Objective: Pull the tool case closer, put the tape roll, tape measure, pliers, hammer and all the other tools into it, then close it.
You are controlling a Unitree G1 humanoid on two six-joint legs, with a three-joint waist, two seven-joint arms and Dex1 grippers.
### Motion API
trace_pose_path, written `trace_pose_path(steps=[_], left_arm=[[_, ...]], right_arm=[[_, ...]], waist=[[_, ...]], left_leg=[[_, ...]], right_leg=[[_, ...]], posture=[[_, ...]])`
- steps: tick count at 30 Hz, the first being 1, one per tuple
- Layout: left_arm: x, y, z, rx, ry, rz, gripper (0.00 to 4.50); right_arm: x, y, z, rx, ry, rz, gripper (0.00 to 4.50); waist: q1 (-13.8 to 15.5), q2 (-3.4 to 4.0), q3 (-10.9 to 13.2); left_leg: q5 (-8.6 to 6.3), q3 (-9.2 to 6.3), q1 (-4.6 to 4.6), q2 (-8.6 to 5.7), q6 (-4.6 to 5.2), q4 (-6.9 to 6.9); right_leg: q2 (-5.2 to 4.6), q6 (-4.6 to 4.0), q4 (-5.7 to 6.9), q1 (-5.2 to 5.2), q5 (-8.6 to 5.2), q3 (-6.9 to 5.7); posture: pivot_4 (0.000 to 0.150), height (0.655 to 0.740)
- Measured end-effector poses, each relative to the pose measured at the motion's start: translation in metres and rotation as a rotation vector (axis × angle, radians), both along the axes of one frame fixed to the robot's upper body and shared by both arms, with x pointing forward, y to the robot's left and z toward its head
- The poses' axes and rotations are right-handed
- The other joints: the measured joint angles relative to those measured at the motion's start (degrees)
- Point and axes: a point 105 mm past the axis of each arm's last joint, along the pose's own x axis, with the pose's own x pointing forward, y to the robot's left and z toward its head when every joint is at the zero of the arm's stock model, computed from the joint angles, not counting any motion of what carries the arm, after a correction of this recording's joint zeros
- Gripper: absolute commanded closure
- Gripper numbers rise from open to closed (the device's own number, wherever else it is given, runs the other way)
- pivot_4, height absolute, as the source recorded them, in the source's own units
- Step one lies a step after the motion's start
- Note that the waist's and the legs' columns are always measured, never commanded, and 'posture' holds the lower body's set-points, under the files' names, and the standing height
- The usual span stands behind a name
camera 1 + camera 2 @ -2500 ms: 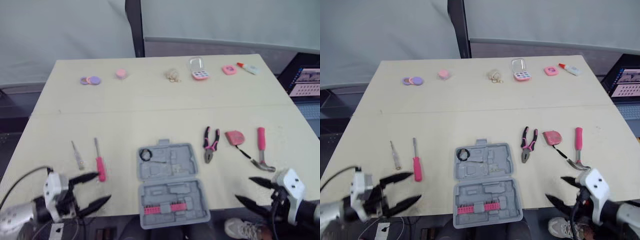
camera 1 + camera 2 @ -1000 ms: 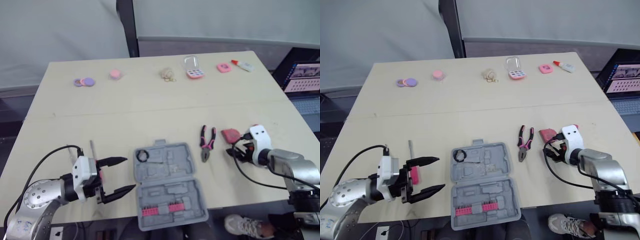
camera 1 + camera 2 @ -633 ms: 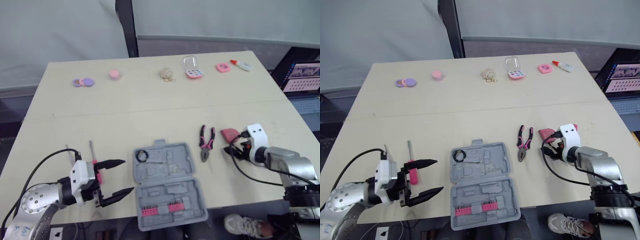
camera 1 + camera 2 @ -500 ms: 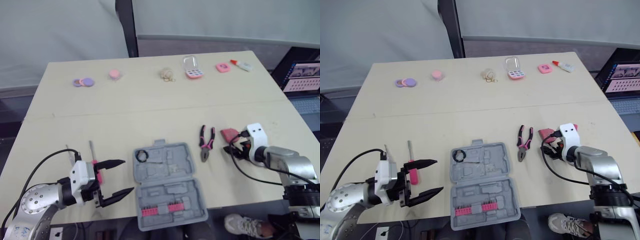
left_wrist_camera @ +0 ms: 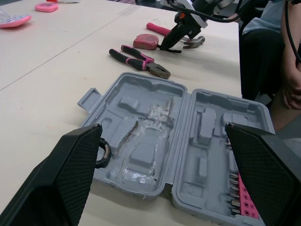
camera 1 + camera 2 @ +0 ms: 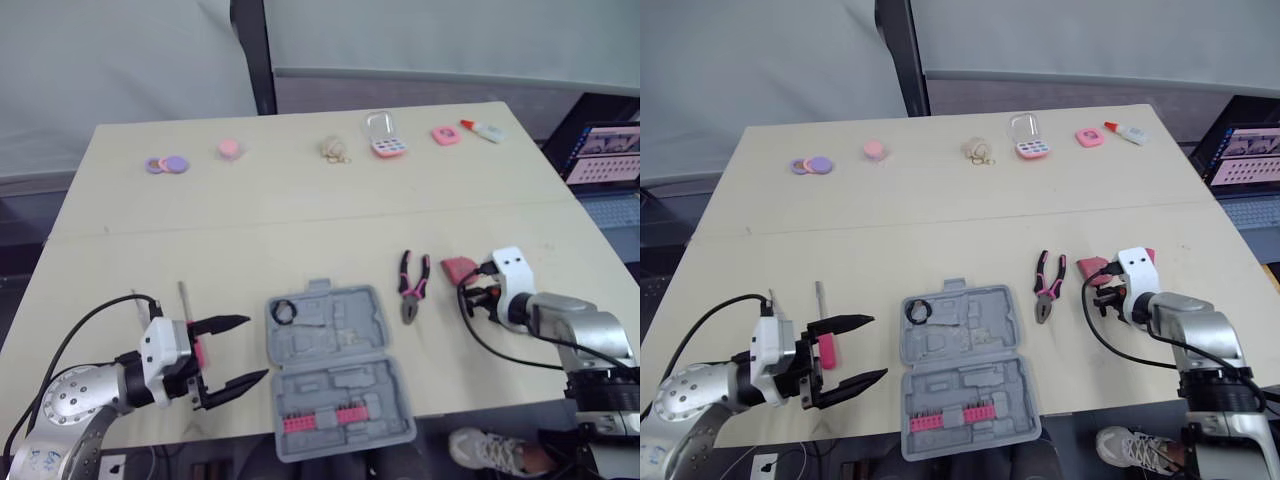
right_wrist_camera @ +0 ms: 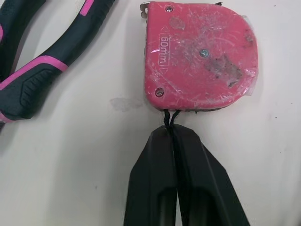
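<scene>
Right claw (image 6: 469, 298): head view, nearer arm, tips at tape measure (image 6: 458, 268). Left claw (image 6: 250, 348): spread.
Left wrist view: open tool case (image 5: 164, 141) directly ahead.
Right wrist view: tips pressed together, pinching cord (image 7: 168, 117); tape measure body just beyond, cord in line with fingers.

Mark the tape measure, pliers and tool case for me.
tape measure (image 7: 200, 56): right wrist view, centre of the pink housing.
pliers (image 5: 157, 68): left wrist view, on the metal head.
tool case (image 6: 345, 335): left eye view, bare grey tray of the far half.
</scene>
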Motion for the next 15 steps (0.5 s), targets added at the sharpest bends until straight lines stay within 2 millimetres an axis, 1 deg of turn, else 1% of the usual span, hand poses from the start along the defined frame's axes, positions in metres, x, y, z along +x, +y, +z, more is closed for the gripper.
trace_pose_path(steps=[7, 15], left_arm=[[0.001, -0.004, 0.000, -0.008, -0.001, -0.012, 0.00], [0.002, -0.006, -0.002, -0.009, 0.003, -0.024, 0.00]], right_arm=[[-0.006, 0.011, -0.001, 0.004, 0.011, 0.027, 4.47], [-0.027, 0.027, -0.006, 0.002, 0.029, 0.030, 4.47]], waist=[[0.0, 0.00, 0.0], [0.2, 0.00, 0.0]], left_leg=[[0.00, -0.01, 0.00, 0.01, -0.01, -0.01], [-0.01, -0.06, -0.01, 0.01, -0.02, -0.01]], right_leg=[[0.00, 0.00, 0.00, 0.00, 0.00, -0.02], [0.00, 0.00, 0.00, 0.00, 0.00, -0.02]], posture=[[0.150, 0.7400], [0.150, 0.7400]])
